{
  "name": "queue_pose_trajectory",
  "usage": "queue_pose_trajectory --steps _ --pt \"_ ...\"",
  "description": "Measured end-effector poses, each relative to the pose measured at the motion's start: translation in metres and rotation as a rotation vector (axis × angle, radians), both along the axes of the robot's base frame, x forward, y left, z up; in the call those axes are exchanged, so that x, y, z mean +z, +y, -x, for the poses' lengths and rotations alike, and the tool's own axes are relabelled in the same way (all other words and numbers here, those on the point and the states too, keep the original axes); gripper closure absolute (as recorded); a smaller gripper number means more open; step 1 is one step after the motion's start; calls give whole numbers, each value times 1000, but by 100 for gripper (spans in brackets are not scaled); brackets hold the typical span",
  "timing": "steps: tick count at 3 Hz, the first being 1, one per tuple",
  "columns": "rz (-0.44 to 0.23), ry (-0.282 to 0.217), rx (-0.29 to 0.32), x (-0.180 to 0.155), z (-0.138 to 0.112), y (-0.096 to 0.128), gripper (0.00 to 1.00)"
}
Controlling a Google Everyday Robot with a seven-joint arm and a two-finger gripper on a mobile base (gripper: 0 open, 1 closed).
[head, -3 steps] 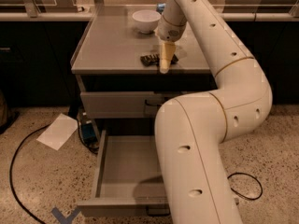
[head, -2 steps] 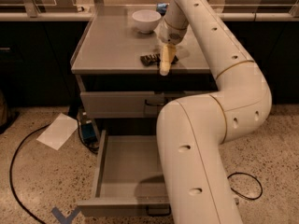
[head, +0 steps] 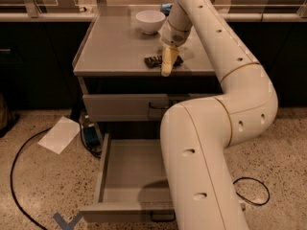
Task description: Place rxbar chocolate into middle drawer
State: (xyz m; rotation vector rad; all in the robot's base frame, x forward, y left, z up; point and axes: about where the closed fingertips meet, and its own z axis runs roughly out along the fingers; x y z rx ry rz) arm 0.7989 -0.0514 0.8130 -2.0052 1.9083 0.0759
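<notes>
The rxbar chocolate (head: 153, 60), a small dark wrapped bar, lies flat near the front edge of the grey cabinet top (head: 115, 47). My gripper (head: 166, 65) points down over the bar's middle, at or just above the surface, and hides part of the bar. The middle drawer (head: 128, 171) is pulled wide open below and its grey inside is bare. My white arm crosses in front of the drawer's right side.
A white bowl (head: 150, 21) stands at the back of the cabinet top, with a blue packet (head: 166, 7) behind it. The upper drawer (head: 120, 107) is closed. A white sheet (head: 59, 134), a blue object (head: 89, 133) and black cables (head: 19, 176) lie on the floor.
</notes>
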Motion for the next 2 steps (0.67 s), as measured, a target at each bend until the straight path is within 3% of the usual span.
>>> queue_pose_trajectory --steps 2 --pt "0 0 0 0 0 0 62"
